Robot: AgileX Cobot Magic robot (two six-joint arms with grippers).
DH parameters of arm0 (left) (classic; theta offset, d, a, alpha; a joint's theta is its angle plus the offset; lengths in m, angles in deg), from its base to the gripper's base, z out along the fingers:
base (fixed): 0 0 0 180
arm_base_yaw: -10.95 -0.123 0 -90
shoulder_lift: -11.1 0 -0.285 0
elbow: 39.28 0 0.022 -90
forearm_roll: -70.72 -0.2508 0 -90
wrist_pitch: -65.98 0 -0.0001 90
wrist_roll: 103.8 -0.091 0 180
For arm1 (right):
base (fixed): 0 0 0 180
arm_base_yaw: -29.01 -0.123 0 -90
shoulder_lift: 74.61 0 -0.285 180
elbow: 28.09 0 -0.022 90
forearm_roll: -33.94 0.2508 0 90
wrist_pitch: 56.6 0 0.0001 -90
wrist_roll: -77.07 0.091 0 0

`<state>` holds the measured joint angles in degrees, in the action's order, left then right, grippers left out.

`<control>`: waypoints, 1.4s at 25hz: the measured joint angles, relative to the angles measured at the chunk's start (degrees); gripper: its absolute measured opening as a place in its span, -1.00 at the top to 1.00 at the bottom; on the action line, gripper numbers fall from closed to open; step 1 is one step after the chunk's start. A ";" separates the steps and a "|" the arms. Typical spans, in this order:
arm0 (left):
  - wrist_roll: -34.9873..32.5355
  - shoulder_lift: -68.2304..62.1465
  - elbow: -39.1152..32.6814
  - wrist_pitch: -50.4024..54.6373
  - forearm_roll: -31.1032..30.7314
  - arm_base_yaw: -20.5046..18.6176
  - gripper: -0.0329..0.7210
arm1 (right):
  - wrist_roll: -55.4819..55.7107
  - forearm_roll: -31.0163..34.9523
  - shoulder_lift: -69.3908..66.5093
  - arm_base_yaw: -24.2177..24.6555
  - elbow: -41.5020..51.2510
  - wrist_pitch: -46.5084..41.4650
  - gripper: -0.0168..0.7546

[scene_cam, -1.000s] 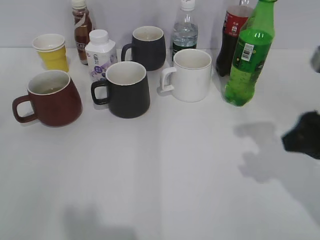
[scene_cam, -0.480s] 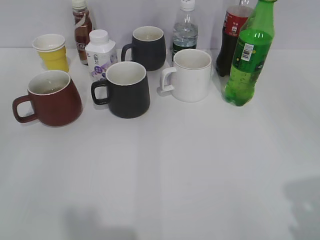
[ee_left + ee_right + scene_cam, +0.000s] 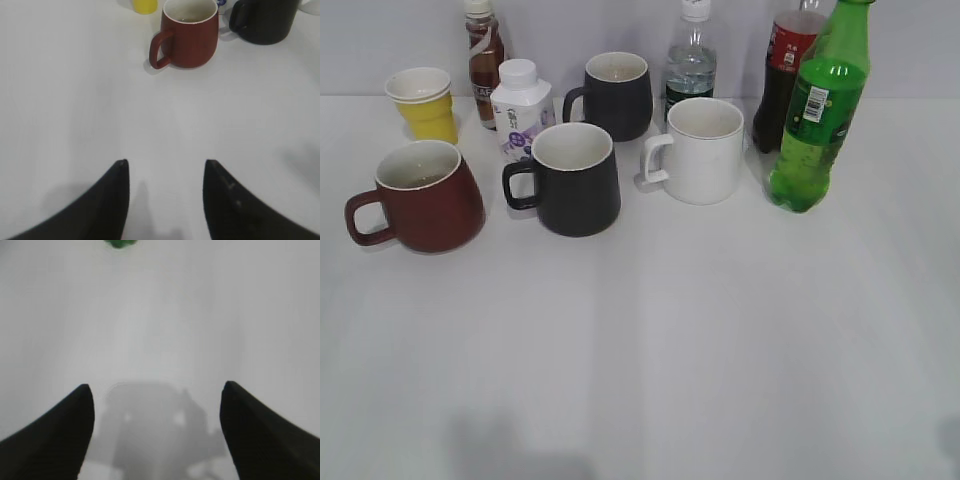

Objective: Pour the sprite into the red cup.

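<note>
The sprite [image 3: 818, 120], a tall green bottle with a white barcode patch, stands upright at the back right of the table; only its green base shows at the top edge of the right wrist view [image 3: 119, 243]. The red cup [image 3: 423, 196] stands at the left with its handle to the left, and it shows in the left wrist view [image 3: 189, 34]. My left gripper [image 3: 165, 170] is open and empty over bare table, well short of the red cup. My right gripper [image 3: 157, 392] is open and empty, far from the sprite. Neither gripper shows in the exterior view.
Two black mugs [image 3: 572, 178] [image 3: 614, 95], a white mug [image 3: 700, 148], a yellow paper cup [image 3: 423, 103], a small white milk bottle [image 3: 521, 108], a brown drink bottle [image 3: 484, 60], a clear water bottle [image 3: 691, 60] and a cola bottle [image 3: 783, 75] crowd the back of the white table [image 3: 650, 350].
My right arm, seen at the right edge one second ago, has drawn back out of the exterior view; only a sliver of its shadow still shows at the lower right corner. The objects have not moved.
</note>
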<state>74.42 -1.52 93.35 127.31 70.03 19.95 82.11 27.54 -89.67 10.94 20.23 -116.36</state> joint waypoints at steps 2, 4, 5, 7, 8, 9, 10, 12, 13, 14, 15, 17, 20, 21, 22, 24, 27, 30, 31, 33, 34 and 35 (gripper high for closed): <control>0.00 0.00 0.00 -0.05 0.00 0.00 -0.05 | 0.07 0.00 0.00 0.00 0.18 0.10 -0.57; 0.00 0.00 0.00 -0.11 0.00 0.00 -0.04 | 0.09 0.00 0.00 0.00 0.18 0.10 -0.57; 0.00 0.00 0.00 -0.11 0.00 0.00 -0.03 | 0.14 -0.05 0.00 0.00 0.18 0.10 -0.57; 0.00 0.00 0.00 -0.18 0.00 0.00 -0.01 | 0.14 -0.05 0.00 0.00 0.18 0.10 -0.57; 0.00 0.00 0.00 -0.17 0.00 0.00 -0.01 | 0.14 -0.05 0.00 0.00 0.18 0.10 -0.57; 0.00 0.00 0.00 -0.17 0.00 0.00 0.00 | 0.14 -0.05 0.00 0.00 0.18 0.10 -0.57; 0.00 0.00 0.00 -0.17 0.00 0.00 0.00 | 0.14 -0.05 0.00 0.00 0.18 0.10 -0.57; 0.00 0.00 -0.02 -0.17 0.00 0.00 0.03 | 0.14 -0.05 0.00 0.00 0.18 0.10 -0.57; -0.02 0.00 -0.02 -0.17 0.00 0.00 0.05 | 0.14 -0.05 0.00 0.00 0.18 0.10 -0.57; -0.02 0.00 -0.02 -0.17 0.00 0.00 0.07 | 0.14 -0.05 0.00 0.00 0.18 0.10 -0.57; -0.02 0.00 -0.02 -0.17 0.00 0.00 0.09 | 0.14 -0.05 0.00 0.00 0.18 0.10 -0.57; -0.02 0.00 -0.02 -0.22 0.00 0.00 0.13 | 0.14 -0.05 0.00 0.00 0.18 0.10 -0.57; -0.02 0.27 -0.02 -0.22 0.00 -0.32 0.16 | 0.14 -0.05 0.00 2.19 0.21 0.10 -0.57; -0.02 0.39 -0.02 -0.22 0.07 -0.76 0.17 | 0.14 -0.05 0.00 4.02 0.21 0.10 -0.57; -0.02 0.71 -0.02 -0.22 0.07 -1.32 0.17 | 0.14 -0.05 0.06 5.83 0.21 0.10 -0.57; -0.02 1.87 -0.02 -0.22 0.07 -3.28 0.17 | 0.14 -0.05 0.70 10.18 0.21 0.10 -0.57; -0.02 4.75 -0.02 -0.22 0.07 -5.81 0.18 | 0.14 -0.11 3.47 14.02 0.21 0.10 -0.57; -0.02 5.18 -0.07 -0.19 0.10 -6.48 0.18 | 0.14 -0.01 7.11 14.54 0.21 0.07 -0.57; -0.02 5.18 -0.06 -0.25 0.04 -6.55 0.18 | 0.14 -0.01 7.51 14.56 0.21 0.01 -0.57; -0.02 5.25 -0.06 -0.21 0.04 -7.14 0.19 | 0.14 -0.07 7.67 14.60 0.21 0.08 -0.57; -0.02 5.25 -0.06 -0.21 -0.02 -7.52 0.19 | 0.14 -0.07 7.67 14.67 0.21 0.08 -0.57; -0.02 5.25 -0.06 -0.21 0.36 -7.81 0.21 | 0.14 -0.07 7.67 14.67 0.21 0.08 -0.57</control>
<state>74.40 3.72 93.28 127.10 70.39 12.14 82.25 27.46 -82.00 25.61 20.44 -116.29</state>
